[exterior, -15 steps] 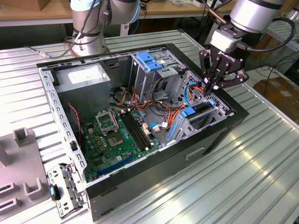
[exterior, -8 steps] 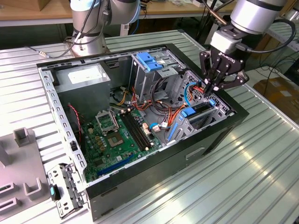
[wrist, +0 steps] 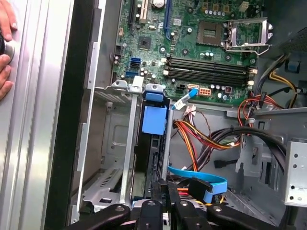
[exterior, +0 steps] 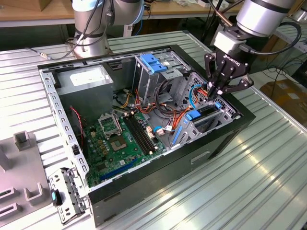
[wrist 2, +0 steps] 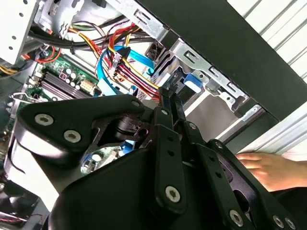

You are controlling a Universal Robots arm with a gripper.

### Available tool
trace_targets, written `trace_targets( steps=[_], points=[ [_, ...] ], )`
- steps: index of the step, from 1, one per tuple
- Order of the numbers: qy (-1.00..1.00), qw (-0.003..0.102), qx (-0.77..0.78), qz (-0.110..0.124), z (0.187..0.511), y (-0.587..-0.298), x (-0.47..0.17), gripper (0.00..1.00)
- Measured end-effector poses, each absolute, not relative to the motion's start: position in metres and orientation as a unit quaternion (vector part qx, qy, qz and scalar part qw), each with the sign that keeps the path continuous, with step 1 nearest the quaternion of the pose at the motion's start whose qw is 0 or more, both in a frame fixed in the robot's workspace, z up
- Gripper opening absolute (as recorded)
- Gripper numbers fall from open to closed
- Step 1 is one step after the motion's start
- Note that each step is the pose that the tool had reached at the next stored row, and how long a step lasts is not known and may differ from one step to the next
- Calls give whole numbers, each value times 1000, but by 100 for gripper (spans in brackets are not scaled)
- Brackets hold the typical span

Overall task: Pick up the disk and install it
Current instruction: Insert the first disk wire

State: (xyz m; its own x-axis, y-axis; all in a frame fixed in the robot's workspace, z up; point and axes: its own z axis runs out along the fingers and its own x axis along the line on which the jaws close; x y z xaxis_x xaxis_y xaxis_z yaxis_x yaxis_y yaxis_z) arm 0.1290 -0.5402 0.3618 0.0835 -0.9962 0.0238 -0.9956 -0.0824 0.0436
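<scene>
Blue-railed, one disk sits in the cage below one gripper.

The exterior view looks down at an angle, from a little way off, onto the open computer case on the counter. Both wrist views sit close above the gripper, facing into the case's drive cage and cables.

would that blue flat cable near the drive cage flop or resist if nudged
Likely floppy: the blue cable is a thin ribbon curving loosely, so should bend aside. It lies against the bundled wires, so may snag.
</scene>
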Motion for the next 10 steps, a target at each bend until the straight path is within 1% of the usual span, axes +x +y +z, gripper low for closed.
trace_targets(
  steps=[4, 10],
  points=[
    [-685, 24, 728, -7, 360, -548, 129, 16],
    [-690, 24, 723, -7, 358, -548, 126, 16]
  ],
)
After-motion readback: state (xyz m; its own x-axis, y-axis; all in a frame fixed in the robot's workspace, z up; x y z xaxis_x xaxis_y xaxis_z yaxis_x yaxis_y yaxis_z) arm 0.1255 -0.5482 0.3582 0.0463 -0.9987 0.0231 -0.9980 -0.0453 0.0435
